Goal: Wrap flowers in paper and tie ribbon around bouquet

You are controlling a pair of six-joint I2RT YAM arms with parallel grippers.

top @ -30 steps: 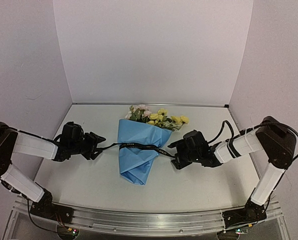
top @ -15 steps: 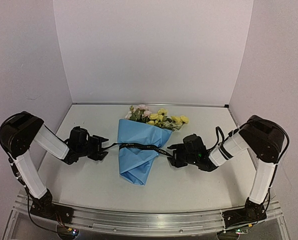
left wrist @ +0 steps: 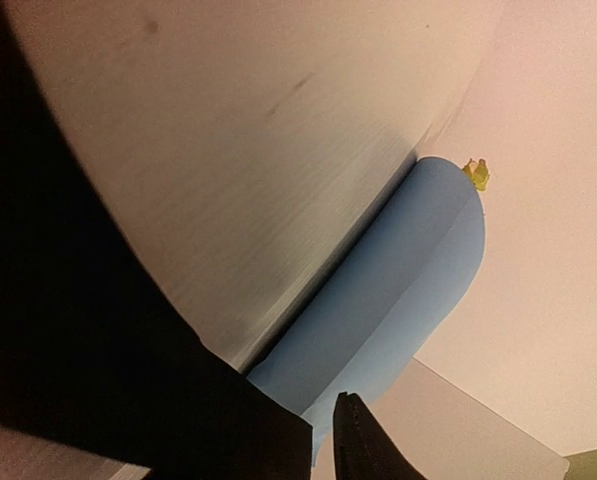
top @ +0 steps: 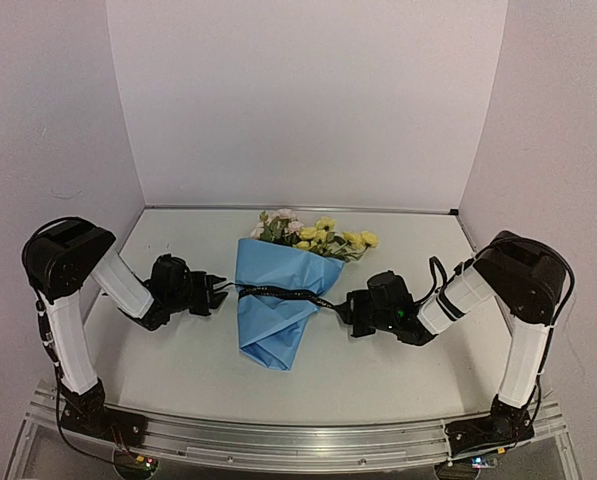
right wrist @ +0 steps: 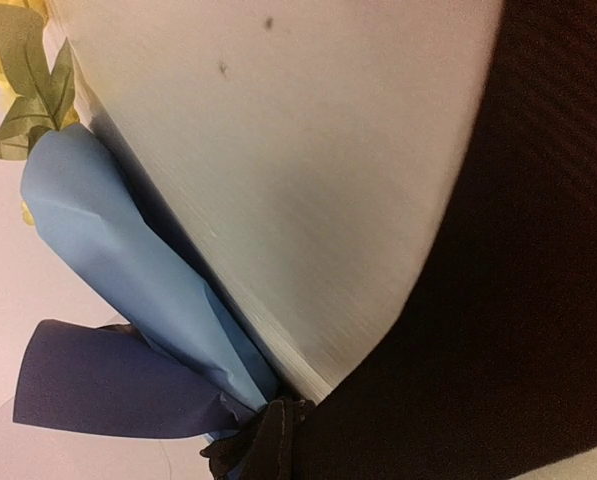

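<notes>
Wrapped bouquet at centre. Right gripper, 3 o'clock, clamps ribbon; left gripper, 9 o'clock, somewhat open.

We hold both arms low, elbows raised and bent outward, forearms reaching inward toward each other. Our left gripper points right with its fingers somewhat apart, and we cannot tell whether they grip anything. Our right gripper points left, its jaws clamped on the ribbon.
</notes>
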